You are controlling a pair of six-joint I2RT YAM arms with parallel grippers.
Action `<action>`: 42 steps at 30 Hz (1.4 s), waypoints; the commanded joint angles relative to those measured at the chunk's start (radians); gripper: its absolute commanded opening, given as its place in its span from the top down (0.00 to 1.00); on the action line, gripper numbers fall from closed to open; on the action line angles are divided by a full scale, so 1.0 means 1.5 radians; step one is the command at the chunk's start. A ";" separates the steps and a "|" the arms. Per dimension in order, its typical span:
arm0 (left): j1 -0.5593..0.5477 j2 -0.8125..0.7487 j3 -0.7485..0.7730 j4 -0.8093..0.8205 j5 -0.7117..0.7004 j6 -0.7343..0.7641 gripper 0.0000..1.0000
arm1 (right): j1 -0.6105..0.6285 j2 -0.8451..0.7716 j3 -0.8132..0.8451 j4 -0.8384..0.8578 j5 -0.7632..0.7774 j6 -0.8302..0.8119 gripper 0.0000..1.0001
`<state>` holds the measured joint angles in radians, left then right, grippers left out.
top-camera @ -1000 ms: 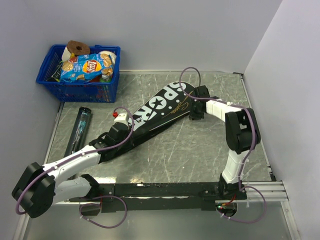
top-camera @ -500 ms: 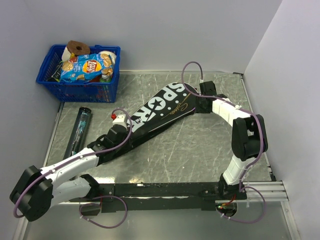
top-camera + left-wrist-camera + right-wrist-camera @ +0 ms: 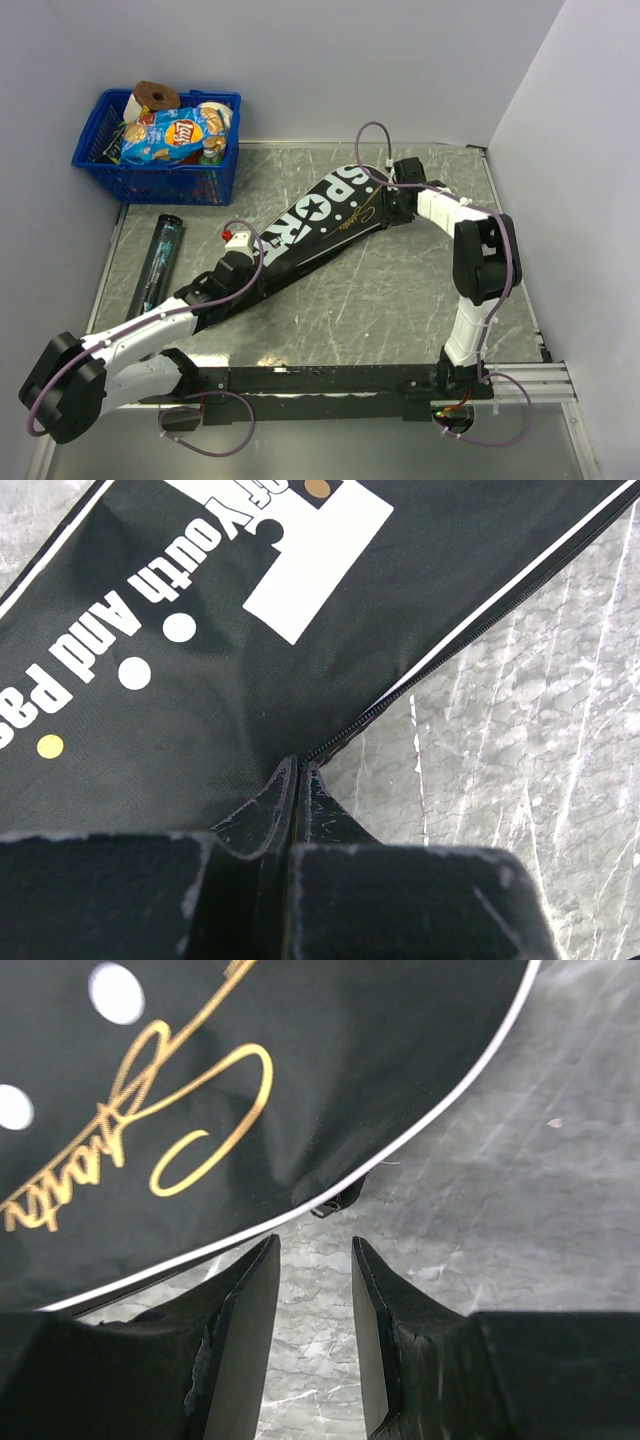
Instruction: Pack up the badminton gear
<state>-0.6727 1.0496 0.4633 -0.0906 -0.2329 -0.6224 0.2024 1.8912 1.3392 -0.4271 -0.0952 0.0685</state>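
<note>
The black racket-shaped bag [image 3: 320, 225], lettered SPORT, lies diagonally across the table. My left gripper [image 3: 243, 268] is at its narrow handle end. In the left wrist view it [image 3: 300, 766] is shut, with the tips pinched on the bag's [image 3: 200, 660] zip edge. My right gripper [image 3: 387, 205] is at the bag's wide end. In the right wrist view it [image 3: 315, 1243] is open and empty, and the zip pull [image 3: 338, 1200] lies just beyond the tips. The long dark tube [image 3: 158, 262] lies at the left of the table. No rackets are in view.
A blue plastic basket [image 3: 150, 180] with a crisp packet [image 3: 170, 135] stands at the back left corner. Walls close off the back and both sides. A black rail [image 3: 330, 380] runs along the near edge.
My right gripper has shifted only slightly at the bag's wide end. My left gripper has stayed shut at the narrow end.
</note>
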 commanded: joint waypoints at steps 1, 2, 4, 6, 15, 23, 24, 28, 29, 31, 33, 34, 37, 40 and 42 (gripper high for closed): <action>0.001 -0.025 -0.004 0.019 0.005 -0.006 0.99 | -0.005 0.026 0.040 -0.029 -0.005 -0.015 0.58; 0.000 -0.027 -0.004 0.019 0.006 -0.006 0.99 | -0.003 0.029 0.045 -0.037 -0.006 -0.015 0.58; 0.000 -0.029 -0.004 0.019 0.006 -0.006 0.99 | -0.003 0.038 0.050 -0.043 -0.011 -0.015 0.58; 0.001 -0.027 -0.002 0.019 0.006 -0.004 0.99 | -0.005 0.043 0.051 -0.044 -0.008 -0.014 0.58; 0.001 -0.023 -0.001 0.018 0.005 -0.003 0.99 | -0.004 0.080 0.092 -0.073 -0.014 0.005 0.59; 0.001 -0.020 -0.001 0.021 0.004 -0.003 0.99 | -0.003 0.100 0.122 -0.098 -0.005 0.015 0.61; 0.001 -0.019 -0.001 0.020 0.004 -0.002 0.99 | -0.003 0.101 0.124 -0.099 -0.005 0.018 0.62; 0.001 -0.018 0.002 0.020 0.004 -0.002 0.99 | -0.003 0.110 0.136 -0.105 -0.012 0.026 0.66; 0.000 -0.019 0.002 0.017 0.003 -0.002 0.99 | -0.003 0.113 0.139 -0.110 -0.014 0.026 0.66; 0.001 -0.023 0.002 0.017 0.004 -0.002 0.99 | -0.002 0.125 0.154 -0.118 -0.015 0.029 0.67; 0.001 -0.026 0.000 0.015 0.003 -0.002 0.99 | -0.002 0.134 0.163 -0.128 -0.015 0.029 0.67; 0.001 -0.026 -0.001 0.016 0.003 -0.002 0.99 | -0.003 0.138 0.170 -0.131 -0.016 0.028 0.67; 0.001 -0.025 -0.002 0.017 0.004 -0.002 0.99 | -0.002 0.152 0.189 -0.148 -0.019 0.023 0.66; 0.001 -0.025 0.000 0.016 0.004 -0.002 0.99 | -0.002 0.162 0.202 -0.154 -0.018 0.020 0.66; 0.001 -0.027 0.001 0.018 0.004 -0.001 0.99 | -0.002 0.163 0.207 -0.150 -0.017 0.019 0.66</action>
<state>-0.6727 1.0271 0.4614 -0.0879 -0.2329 -0.6216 0.2024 2.1231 1.5936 -0.6407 -0.1188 0.1032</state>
